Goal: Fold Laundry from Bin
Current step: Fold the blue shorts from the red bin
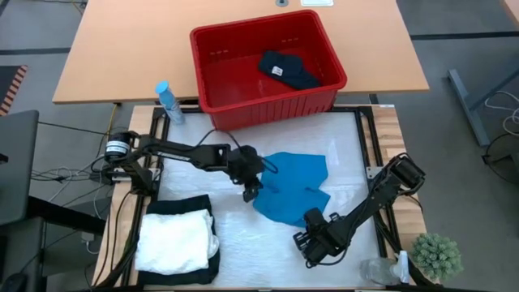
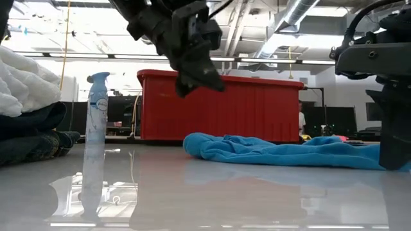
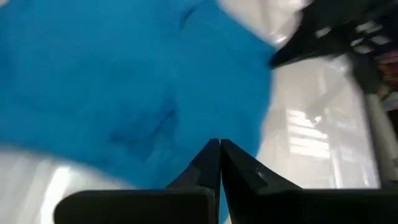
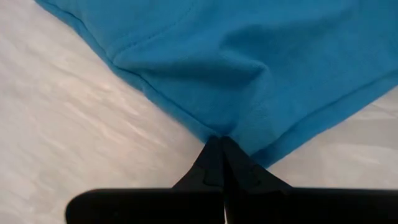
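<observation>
Bright even overhead light, glare on the glossy table [image 2: 192, 192], motion-blurred left wrist view, backlit windows

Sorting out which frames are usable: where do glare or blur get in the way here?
Low view: bright ceiling lights behind, the glossy table mirrors the spray bottle and red bin. Left wrist view: the blue cloth is smeared soft, with window glare on the table. Right wrist view: sharp, stitching visible on the cloth's hem. High view: even light, mild sheen.

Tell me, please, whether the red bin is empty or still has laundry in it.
Not empty. The high view shows one dark garment lying inside the bin, toward its far right corner; the rest of its floor is bare.
</observation>
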Robot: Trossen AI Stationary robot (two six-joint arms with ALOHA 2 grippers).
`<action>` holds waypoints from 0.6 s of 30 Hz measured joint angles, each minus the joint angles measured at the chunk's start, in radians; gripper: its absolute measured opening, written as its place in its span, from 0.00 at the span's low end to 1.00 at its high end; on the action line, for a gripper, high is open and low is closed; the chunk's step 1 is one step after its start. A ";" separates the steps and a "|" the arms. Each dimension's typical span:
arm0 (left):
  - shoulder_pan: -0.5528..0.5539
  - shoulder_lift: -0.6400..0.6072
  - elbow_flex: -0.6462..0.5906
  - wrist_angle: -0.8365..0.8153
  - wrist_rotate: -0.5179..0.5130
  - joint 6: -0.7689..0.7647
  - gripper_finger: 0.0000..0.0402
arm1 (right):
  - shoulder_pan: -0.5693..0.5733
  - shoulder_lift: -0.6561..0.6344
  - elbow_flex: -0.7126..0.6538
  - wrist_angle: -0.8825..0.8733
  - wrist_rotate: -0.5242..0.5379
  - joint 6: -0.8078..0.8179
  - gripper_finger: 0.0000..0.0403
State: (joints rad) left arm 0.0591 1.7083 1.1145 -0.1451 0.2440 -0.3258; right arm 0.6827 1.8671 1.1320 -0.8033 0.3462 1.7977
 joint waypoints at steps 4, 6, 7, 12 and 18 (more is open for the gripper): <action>-0.014 0.041 0.000 0.080 0.000 0.002 0.00 | -0.001 0.000 -0.001 0.008 -0.001 0.000 0.03; -0.020 0.069 -0.001 0.076 -0.006 0.024 0.00 | 0.002 0.001 -0.001 0.010 -0.004 0.000 0.03; -0.025 0.082 -0.001 0.076 -0.006 0.042 0.00 | 0.007 0.001 -0.001 0.010 -0.005 0.000 0.03; -0.067 0.133 -0.001 0.057 -0.018 0.137 0.00 | 0.009 0.002 -0.001 0.011 -0.005 0.000 0.03; -0.065 0.176 0.000 0.045 -0.101 0.194 0.00 | 0.010 0.002 -0.002 0.015 -0.007 0.000 0.03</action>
State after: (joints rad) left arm -0.0060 1.8844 1.1145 -0.0996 0.1432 -0.1321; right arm 0.6924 1.8690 1.1301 -0.7883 0.3393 1.7979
